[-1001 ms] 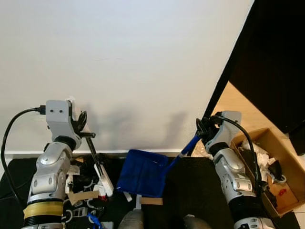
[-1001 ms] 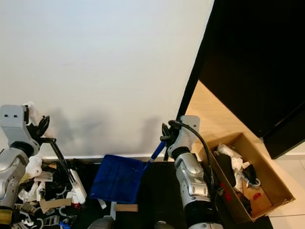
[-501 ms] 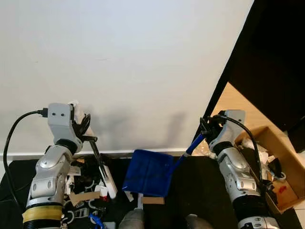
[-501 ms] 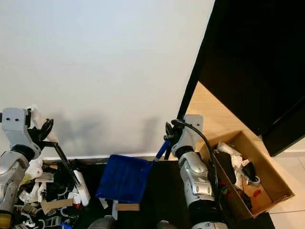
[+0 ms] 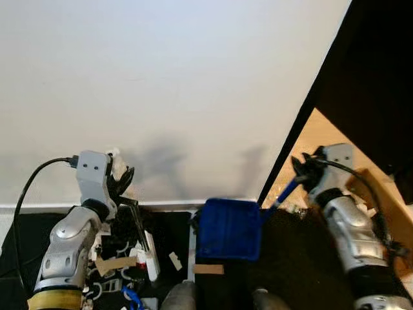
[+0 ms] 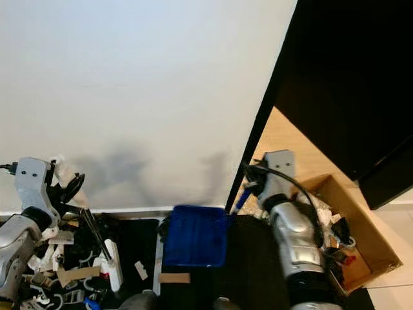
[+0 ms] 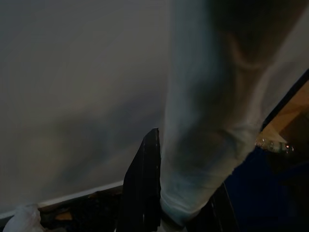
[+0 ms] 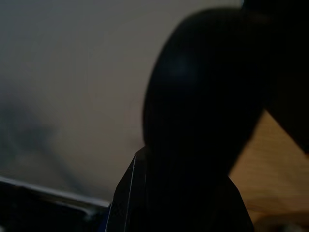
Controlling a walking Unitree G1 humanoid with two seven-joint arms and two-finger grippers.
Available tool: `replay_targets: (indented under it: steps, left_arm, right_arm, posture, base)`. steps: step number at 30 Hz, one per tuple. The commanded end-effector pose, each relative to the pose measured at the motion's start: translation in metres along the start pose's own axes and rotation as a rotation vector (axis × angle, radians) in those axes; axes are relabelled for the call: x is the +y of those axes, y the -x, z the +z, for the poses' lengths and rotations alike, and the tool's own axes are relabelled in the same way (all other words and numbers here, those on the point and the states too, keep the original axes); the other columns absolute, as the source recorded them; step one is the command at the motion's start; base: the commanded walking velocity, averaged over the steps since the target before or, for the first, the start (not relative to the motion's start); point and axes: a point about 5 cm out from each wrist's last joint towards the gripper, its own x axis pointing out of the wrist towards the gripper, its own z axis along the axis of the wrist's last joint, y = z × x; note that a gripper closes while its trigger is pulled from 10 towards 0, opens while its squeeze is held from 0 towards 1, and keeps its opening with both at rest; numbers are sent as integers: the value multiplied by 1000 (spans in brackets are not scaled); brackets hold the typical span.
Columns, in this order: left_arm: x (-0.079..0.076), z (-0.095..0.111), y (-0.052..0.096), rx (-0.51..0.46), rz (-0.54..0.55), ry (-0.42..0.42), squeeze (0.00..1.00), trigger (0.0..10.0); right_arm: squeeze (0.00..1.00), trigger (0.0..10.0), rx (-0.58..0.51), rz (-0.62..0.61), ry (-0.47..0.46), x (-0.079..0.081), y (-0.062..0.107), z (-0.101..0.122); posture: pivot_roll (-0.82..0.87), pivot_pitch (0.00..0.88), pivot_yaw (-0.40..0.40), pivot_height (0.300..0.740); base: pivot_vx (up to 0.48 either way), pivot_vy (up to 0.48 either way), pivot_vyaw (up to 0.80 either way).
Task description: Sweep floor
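**Dustpan and brush held low against the white wall**

The blue plastic dustpan (image 5: 229,228) sat at the lower centre of the left eye view, on the black floor mat (image 5: 290,258) at the foot of the white wall (image 5: 161,84). Its blue handle (image 5: 284,192) rose up and to the right into the right gripper (image 5: 303,173), whose black fingers were closed round the handle's end, at the lower right of the frame.

At the lower left, the left gripper (image 5: 122,187) was clamped on the thin black handle of the white-headed brush (image 5: 148,255), which slanted down and to the right; the brush head rested on the mat, apart from the dustpan's left edge. Around the brush head lay a heap of litter (image 5: 113,265): white scraps, brown cardboard strips and black bits. One brown cardboard strip (image 5: 208,268) lay just below the dustpan, and a small white scrap (image 5: 174,261) lay between brush and pan.

In the right eye view, an open brown cardboard box (image 6: 361,223) holding rubbish stood at the lower right, beside the right arm, on the wooden floor (image 6: 290,139).
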Motion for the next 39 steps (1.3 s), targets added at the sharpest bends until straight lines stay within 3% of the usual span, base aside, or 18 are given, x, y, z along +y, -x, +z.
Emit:
replay_targets:
  steps: [1,6,13,16,20,22,25,31,39]
  left_arm:
    - [3,2,0,-7,-9,-34,0,10000]
    - [-6,3,-5,-21,-61,-41,0,10000]
    - [-8,6,-9,-36,-76,-47,0,10000]
    - [-13,7,-13,-48,-108,-48,0,10000]
    - [-15,8,-14,-48,-124,-61,0,10000]
    - [-15,8,-15,-50,-127,-59,0,10000]
    - [-16,8,-16,-49,-131,-60,0,10000]
    - [-18,8,-21,-52,-142,-61,0,10000]
    - [-18,9,-23,-58,-146,-61,0,10000]
  right_arm:
    - [0,10000,7,-28,29,-8,4,-3]
    - [0,10000,56,-9,91,-8,1,-12]
    - [0,10000,108,9,106,-12,3,-19]
    - [0,10000,153,0,67,-21,6,-26]
    - [0,10000,125,10,-25,-27,7,-17]
    - [0,10000,43,62,-101,-31,10,2]
    - [0,10000,-18,125,-130,-34,16,20]
    - [0,10000,35,203,37,-49,27,27]
    - [0,10000,136,296,103,-57,34,28]
  posture:
    - [182,167,5,740]
    - [186,179,16,740]
    - [191,192,29,740]
    - [186,201,44,740]
    - [185,204,47,740]
    - [177,207,54,740]
    - [174,206,56,740]
    - [153,197,63,740]
    - [152,200,61,740]
  base:
    - [0,0,0]
    - [0,0,0]
    - [0,0,0]
    - [0,0,0]
    - [0,0,0]
    - [0,0,0]
    - [0,0,0]
    - [0,0,0]
    - [0,0,0]
